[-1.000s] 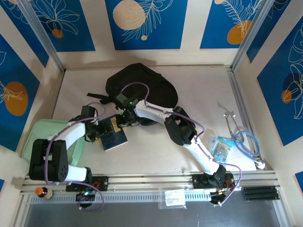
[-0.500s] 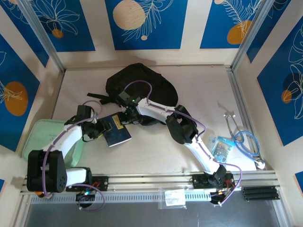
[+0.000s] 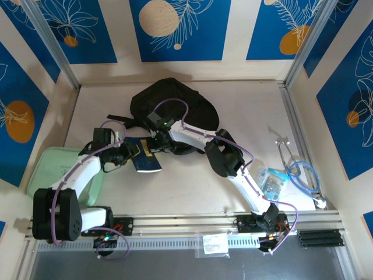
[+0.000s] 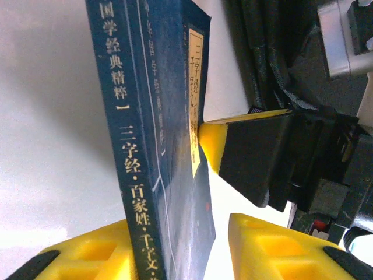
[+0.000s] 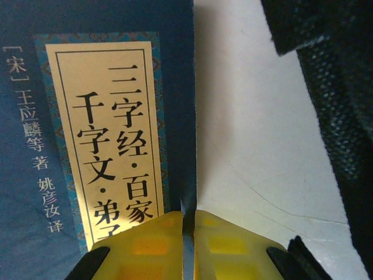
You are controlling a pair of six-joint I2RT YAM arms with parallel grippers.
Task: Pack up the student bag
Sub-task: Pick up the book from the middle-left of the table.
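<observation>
The left arm (image 3: pixel 81 169) reached from its base at the near left corner up and to the right, bent at the elbow, with the wrist low over the table. The left gripper (image 3: pixel 128 154) pointed right at a dark blue book (image 3: pixel 145 162). From the left wrist, its yellow fingers (image 4: pixel 87 254) stood partly apart on either side of the book (image 4: pixel 151 146), which was up on edge with the spine facing the camera. One finger lay against the spine and a thin gap showed at the other.

The right arm (image 3: pixel 233 169) ran from the near right up and left across the table, folded at a black elbow, with the wrist just in front of the bag. The right gripper (image 3: pixel 152 147) pointed down at the book's right edge. From the right wrist, its fingers (image 5: pixel 145 245) were closed tight on the edge of the cover (image 5: pixel 87 116), beside a gold label with Chinese lettering.

The black bag (image 3: pixel 175 105) lay at the middle back of the table, just beyond both grippers.

The table (image 3: pixel 245 111) was pale and flat. A mint-green case (image 3: pixel 58 166) lay at the left edge under the left arm. A stethoscope (image 3: pixel 300 169) and a clear packet (image 3: pixel 271 181) lay at the right. A metal rail (image 3: pixel 192 221) ran along the near edge. The walls (image 3: pixel 116 35) were cream with blue panels bearing white leaves and orange circles.
</observation>
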